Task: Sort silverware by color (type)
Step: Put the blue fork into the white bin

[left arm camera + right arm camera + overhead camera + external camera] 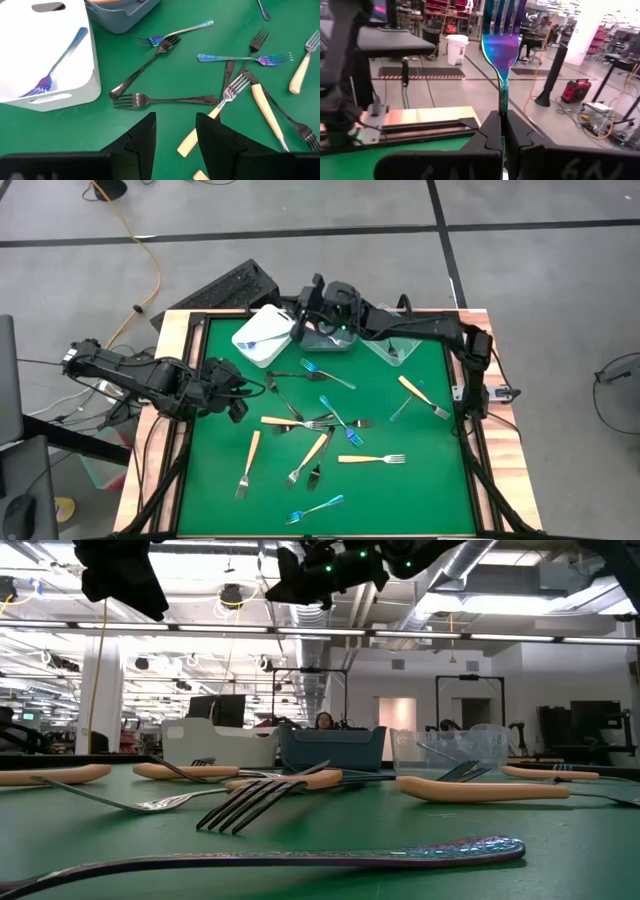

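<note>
Right wrist view alone shows right tool [501, 131] pinching iridescent blue fork [501, 45]; left tool [175, 131] spread.

The near edge of my surface [400, 510] is mostly bare green; only one blue fork [315, 508] lies there, so a hand could sweep in low. The middle is crowded: crossed forks [312, 423] overlap, leaving little room to set fingers down between them. Along the far edge the white bin [262, 336], grey bin [330, 340] and clear bin [392, 349] form a wall. My left hand [238, 394] hangs beside the pile; my right hand [305, 315], pinching a fork, sits over the bins.
</note>
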Controlling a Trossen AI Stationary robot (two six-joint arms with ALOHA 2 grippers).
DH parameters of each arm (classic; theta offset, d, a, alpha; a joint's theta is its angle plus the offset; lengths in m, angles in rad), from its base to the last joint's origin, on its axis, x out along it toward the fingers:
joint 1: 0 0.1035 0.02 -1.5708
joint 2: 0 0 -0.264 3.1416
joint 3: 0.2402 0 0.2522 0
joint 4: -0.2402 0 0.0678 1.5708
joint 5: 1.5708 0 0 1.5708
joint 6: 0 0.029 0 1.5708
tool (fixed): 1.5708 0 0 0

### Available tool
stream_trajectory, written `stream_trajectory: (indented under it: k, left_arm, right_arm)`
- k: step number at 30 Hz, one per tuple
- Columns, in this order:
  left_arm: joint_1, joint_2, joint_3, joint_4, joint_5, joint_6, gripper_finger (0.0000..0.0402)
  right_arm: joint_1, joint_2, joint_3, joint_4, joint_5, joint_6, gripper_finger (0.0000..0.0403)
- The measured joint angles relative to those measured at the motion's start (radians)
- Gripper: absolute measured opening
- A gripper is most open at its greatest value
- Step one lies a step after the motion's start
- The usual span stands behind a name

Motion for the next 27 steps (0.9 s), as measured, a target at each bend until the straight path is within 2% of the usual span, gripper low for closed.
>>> stream_trajectory:
  k: [5, 7, 9, 15, 22, 25, 27]
  left_arm:
    - [0.0, 0.0, 0.0, 0.0, 0.015, 0.0, 0.0123]
    - [0.0, -0.006, 0.0, -0.001, 0.024, 0.0, 0.0123]
    - [0.0, -0.013, 0.0, -0.001, 0.04, 0.0, 0.0123]
    - [-0.004, -0.046, 0.0, -0.012, 0.061, -0.026, 0.0123]
    - [-0.004, -0.082, 0.0, -0.038, 0.061, -0.059, 0.0123]
    - [-0.005, -0.091, 0.0, -0.052, 0.06, -0.06, 0.0123]
    - [-0.005, -0.093, 0.0, -0.063, 0.06, -0.068, 0.0123]
  right_arm:
    - [-0.028, 0.031, 0.024, -0.001, -0.029, -0.067, 0.0009]
    - [-0.03, 0.044, 0.061, -0.081, -0.047, -0.084, 0.0009]
    - [-0.022, 0.099, 0.141, -0.088, -0.055, -0.131, 0.0009]
    - [-0.027, 0.23, 0.384, -0.332, -0.054, -0.195, 0.0009]
    - [-0.007, 0.469, 0.722, -0.588, -0.038, -0.355, 0.0009]
    - [0.01, 0.494, 0.68, -0.56, 0.069, -0.435, 0.0009]
    - [0.016, 0.511, 0.681, -0.573, 0.085, -0.461, 0.0009]
